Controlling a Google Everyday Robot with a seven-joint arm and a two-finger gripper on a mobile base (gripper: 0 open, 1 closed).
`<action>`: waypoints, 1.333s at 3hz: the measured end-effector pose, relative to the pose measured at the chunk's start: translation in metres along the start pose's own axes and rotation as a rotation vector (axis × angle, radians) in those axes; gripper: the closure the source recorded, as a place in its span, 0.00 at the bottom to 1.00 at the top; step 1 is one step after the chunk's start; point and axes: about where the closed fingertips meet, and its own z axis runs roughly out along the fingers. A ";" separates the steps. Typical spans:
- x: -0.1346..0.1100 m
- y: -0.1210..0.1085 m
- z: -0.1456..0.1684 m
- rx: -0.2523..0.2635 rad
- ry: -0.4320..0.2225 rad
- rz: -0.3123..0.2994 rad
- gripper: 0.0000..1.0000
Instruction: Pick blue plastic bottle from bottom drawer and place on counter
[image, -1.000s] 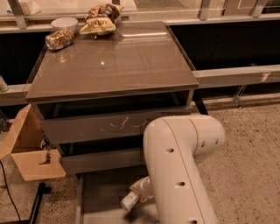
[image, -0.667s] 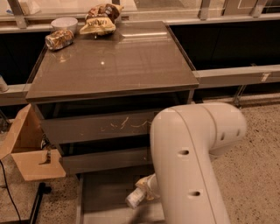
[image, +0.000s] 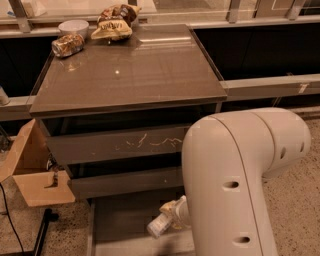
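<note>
The blue plastic bottle (image: 158, 227) is a small pale bottle lying tilted, cap end down-left, above the pulled-out bottom drawer (image: 117, 225). My gripper (image: 173, 212) sticks out from behind my big white arm (image: 235, 185) and is shut on the bottle's upper end. The arm hides the drawer's right edge. The counter (image: 135, 75) is the glossy grey-brown slab on top of the cabinet, well above the gripper.
A shiny can (image: 67, 45), a white bowl (image: 73, 26) and a snack bag (image: 112, 22) sit at the counter's back left. The drawer with white scratches (image: 130, 144) is above the gripper. An open cardboard box (image: 35, 172) stands left of the cabinet.
My arm has swung right and closer to the camera. The gripper and the bottle have shifted a little to the right together above the drawer.
</note>
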 end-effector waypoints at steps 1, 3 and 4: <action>-0.011 -0.013 -0.015 0.003 -0.011 0.009 1.00; -0.072 -0.037 -0.048 -0.157 -0.060 -0.019 1.00; -0.088 -0.045 -0.051 -0.200 -0.096 0.079 1.00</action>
